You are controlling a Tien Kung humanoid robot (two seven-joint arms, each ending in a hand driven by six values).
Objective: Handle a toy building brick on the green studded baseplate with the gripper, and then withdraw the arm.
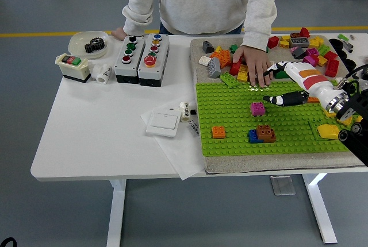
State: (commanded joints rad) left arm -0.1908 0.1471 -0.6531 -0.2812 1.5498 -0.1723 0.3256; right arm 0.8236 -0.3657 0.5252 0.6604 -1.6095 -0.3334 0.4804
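the right hand (293,83) has its fingers (280,100) stretched out and parted, holding nothing; one black fingertip points left over the green baseplate (230,138), a second finger reaches up and left toward the brick pile (299,51). whether any tip touches the studs cannot be told. the hand comes in from the right edge, its white and orange palm tilted, wrist low over the plate's right side.

the pink brick (257,108) sits on the baseplate just left of the lower fingertip, apart from it. further down the plate are an orange brick (218,132) and a brown brick (265,132) beside a blue brick (253,136); a yellow brick (329,130) lies under the wrist.

a person stands at the far side; one hand (253,63) is flat on the loose bricks by the plate's top edge, near the robot's upper finger, and the other hand (119,33) rests by a white dish (87,43). two button boxes (141,59) stand on the white table (86,120).
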